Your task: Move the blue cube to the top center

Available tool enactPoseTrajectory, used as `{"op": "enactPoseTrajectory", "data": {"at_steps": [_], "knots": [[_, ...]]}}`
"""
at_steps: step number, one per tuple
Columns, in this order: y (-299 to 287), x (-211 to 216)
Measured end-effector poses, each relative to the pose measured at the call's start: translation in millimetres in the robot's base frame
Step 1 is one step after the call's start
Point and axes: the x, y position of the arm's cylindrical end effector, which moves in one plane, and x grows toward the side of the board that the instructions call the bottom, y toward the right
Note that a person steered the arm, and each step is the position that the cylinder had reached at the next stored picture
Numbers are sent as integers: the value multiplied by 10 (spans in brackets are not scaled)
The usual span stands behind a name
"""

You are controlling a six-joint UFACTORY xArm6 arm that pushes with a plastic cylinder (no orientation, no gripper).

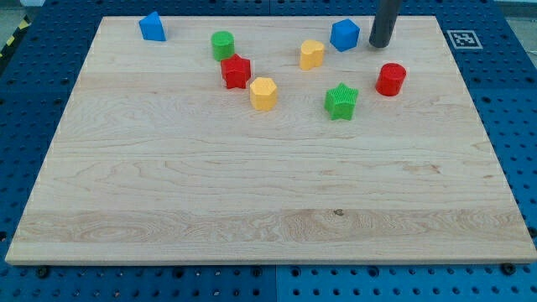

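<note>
The blue cube (pixel 344 34) sits near the view's top, right of centre, on the wooden board (pixel 268 201). My tip (pixel 380 44) is just to the right of the blue cube, a small gap apart. A second blue block (pixel 152 27), with a peaked top, sits at the top left. A yellow block (pixel 311 54) lies just left of and below the blue cube.
A green cylinder (pixel 222 44), a red star-like block (pixel 236 72) and a yellow hexagon block (pixel 263 93) sit left of centre. A green star (pixel 341 101) and a red cylinder (pixel 390 80) sit below the tip. A marker tag (pixel 462 39) is at the top right.
</note>
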Motion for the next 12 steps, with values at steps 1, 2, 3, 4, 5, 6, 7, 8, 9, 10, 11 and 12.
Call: {"op": "enactPoseTrajectory", "data": {"at_steps": [1,2,3,4,5,6,7,8,9,10,11,12], "knots": [[54,-61],[44,-86],[37,-86],[-22,-26],[-169,81],[-175,81],[-309,65],[-514,44],[-520,12],[-520,-179],[-520,-340],[-520,-346]]}}
